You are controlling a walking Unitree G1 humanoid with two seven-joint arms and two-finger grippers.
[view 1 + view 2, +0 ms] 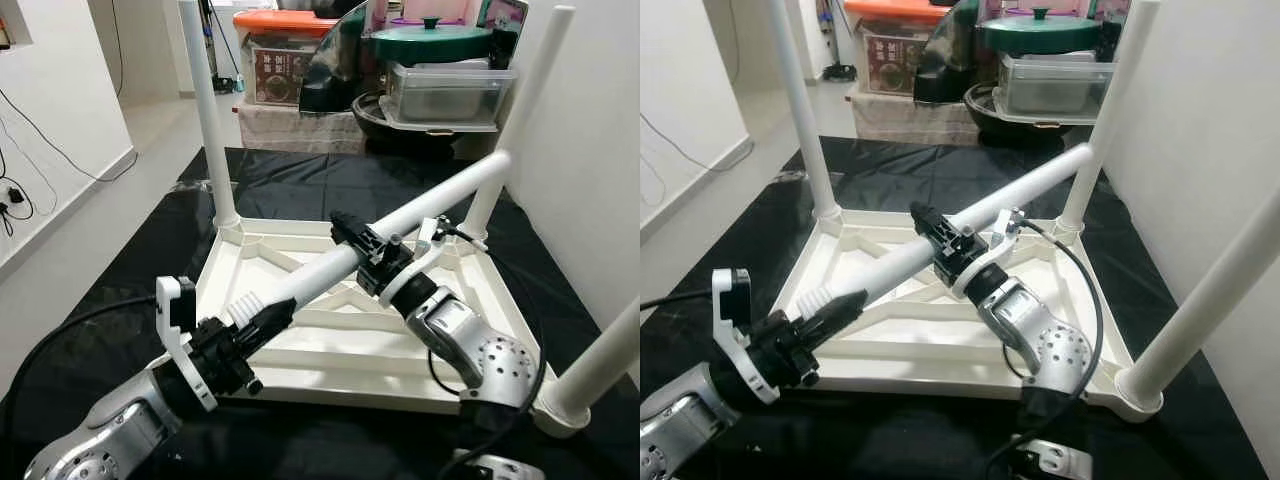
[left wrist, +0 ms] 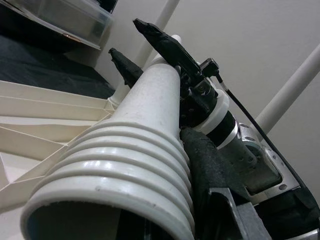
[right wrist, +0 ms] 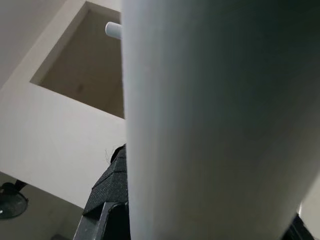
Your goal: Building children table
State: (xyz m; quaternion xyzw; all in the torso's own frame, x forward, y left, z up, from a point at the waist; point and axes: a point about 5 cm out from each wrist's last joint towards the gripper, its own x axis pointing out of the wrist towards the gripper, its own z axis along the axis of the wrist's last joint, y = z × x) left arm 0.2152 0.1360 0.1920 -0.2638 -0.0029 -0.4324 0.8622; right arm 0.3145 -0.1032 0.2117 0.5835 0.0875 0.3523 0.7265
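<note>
1. An upturned white children's tabletop (image 1: 350, 345) lies on a black floor sheet (image 1: 290, 185), its ribbed underside facing up.
2. Three white legs stand upright in its corner sockets: one at the far left corner (image 1: 208, 110), one at the far right corner (image 1: 515, 120), one at the near right corner (image 1: 600, 365).
3. The near left corner is hidden behind the left arm.
4. A loose fourth table leg (image 1: 400, 225) slants above the tabletop, its ribbed threaded end (image 2: 107, 175) low toward the near left corner and its plain end raised toward the far right.
5. The left end effector (image 1: 262, 322) is closed on the wall of the hollow threaded end of this leg, one finger inside and one outside.
6. The right end effector (image 1: 365, 243) is clamped around the leg's middle, a black finger (image 2: 162, 37) on each side.
7. Beyond the sheet's far edge stand stacked storage boxes (image 1: 445, 90), a green lidded pot (image 1: 430, 42) and an orange-lidded bin (image 1: 280, 55).
</note>
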